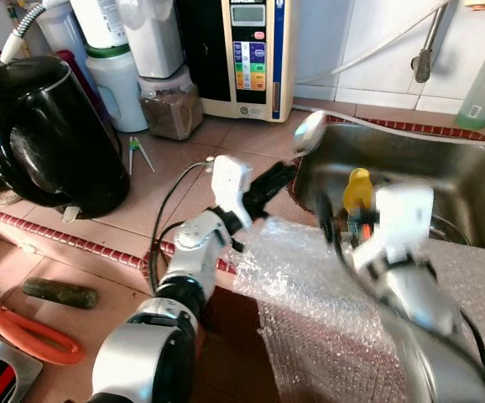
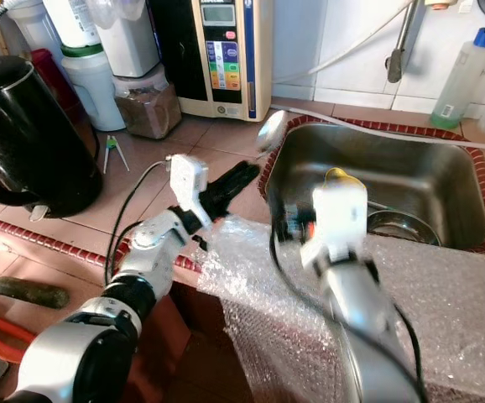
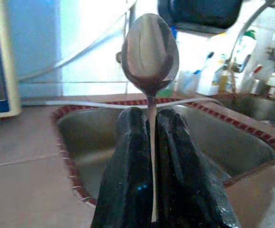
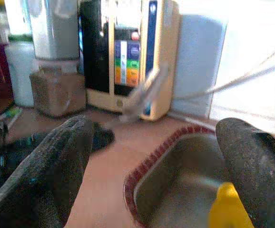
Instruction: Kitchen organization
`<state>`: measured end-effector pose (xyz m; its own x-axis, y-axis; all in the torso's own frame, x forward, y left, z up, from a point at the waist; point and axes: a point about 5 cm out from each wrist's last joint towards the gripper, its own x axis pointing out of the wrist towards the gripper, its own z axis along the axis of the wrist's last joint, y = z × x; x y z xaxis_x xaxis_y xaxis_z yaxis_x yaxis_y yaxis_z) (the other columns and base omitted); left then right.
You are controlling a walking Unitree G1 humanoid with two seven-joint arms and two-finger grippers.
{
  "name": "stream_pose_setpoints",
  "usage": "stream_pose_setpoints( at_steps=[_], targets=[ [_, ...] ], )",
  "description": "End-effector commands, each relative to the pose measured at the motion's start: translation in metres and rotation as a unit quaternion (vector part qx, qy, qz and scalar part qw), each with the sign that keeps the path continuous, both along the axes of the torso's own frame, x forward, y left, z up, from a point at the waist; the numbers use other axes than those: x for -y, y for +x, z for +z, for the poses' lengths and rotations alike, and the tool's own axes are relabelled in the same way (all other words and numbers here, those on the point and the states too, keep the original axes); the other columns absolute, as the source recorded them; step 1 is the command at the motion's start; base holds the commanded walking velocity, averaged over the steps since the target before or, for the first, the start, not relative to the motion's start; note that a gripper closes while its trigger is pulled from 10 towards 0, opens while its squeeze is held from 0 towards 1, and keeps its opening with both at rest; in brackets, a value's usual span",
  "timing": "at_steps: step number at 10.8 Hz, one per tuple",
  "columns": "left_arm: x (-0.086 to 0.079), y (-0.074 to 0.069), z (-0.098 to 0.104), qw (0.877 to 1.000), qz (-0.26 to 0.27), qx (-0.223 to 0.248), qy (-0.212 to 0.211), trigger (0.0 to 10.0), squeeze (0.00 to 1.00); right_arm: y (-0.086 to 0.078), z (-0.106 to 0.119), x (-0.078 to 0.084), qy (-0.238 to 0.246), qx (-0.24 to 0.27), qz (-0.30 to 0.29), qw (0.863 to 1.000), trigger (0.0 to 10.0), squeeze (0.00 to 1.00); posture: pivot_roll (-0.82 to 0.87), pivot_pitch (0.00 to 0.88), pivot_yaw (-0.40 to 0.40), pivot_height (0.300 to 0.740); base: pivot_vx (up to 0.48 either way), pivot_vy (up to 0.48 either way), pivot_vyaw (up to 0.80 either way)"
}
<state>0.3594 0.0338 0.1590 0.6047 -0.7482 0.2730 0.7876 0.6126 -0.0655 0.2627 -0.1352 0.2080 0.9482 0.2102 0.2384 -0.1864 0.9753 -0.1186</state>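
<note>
Left gripper [image 1: 286, 172] has its two black fingers pinched tight on the handle of a spoon [image 1: 309, 132], bowl pointing up and away, right over the near left corner of the sink [image 1: 444, 168]. The left wrist view shows the handle running straight down between the pads, so the grip looks centred and firm. Right gripper [image 4: 152, 156] hangs spread wide with nothing in it, over the sink's front edge, looking toward the water machine [image 1: 247, 54] at the back wall, with something yellow [image 1: 357, 191] just below it in the basin; what that yellow thing is, hard to tell through the blur.

So the step in hand reads as carrying the spoon, either out of the sink or across to wherever cutlery belongs; which of the two can't be settled from here. Bubble wrap [image 1: 326, 294] drapes the front edge, the black kettle [image 1: 45, 134] sits well off to the left on the tiled counter [image 1: 184, 168].

Next move likely calls for a steady wrist: that thin handle could swivel if the arm swings fast, and a spot for the spoon needs picking first
</note>
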Motion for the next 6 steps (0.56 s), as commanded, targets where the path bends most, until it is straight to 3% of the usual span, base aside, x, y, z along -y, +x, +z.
stream_pose_setpoints(
  at_steps=[1,6],
  targets=[
    [0.001,0.0,0.01,1.0,-0.005,0.026,-0.006,0.0,0.0,0.006,0.0,0.001,0.014,0.001,-0.002,1.0,10.0,0.0,-0.19,0.027,0.096,0.74,0.0,0.0,0.0],
    [0.009,-0.006,0.007,0.999,-0.023,0.031,-0.015,0.0,0.0,0.043,0.021,0.011,0.047,0.04,-0.027,0.998,10.0,0.0,-0.18,0.027,0.08,0.74,0.0,0.0,0.0]
  ],
)
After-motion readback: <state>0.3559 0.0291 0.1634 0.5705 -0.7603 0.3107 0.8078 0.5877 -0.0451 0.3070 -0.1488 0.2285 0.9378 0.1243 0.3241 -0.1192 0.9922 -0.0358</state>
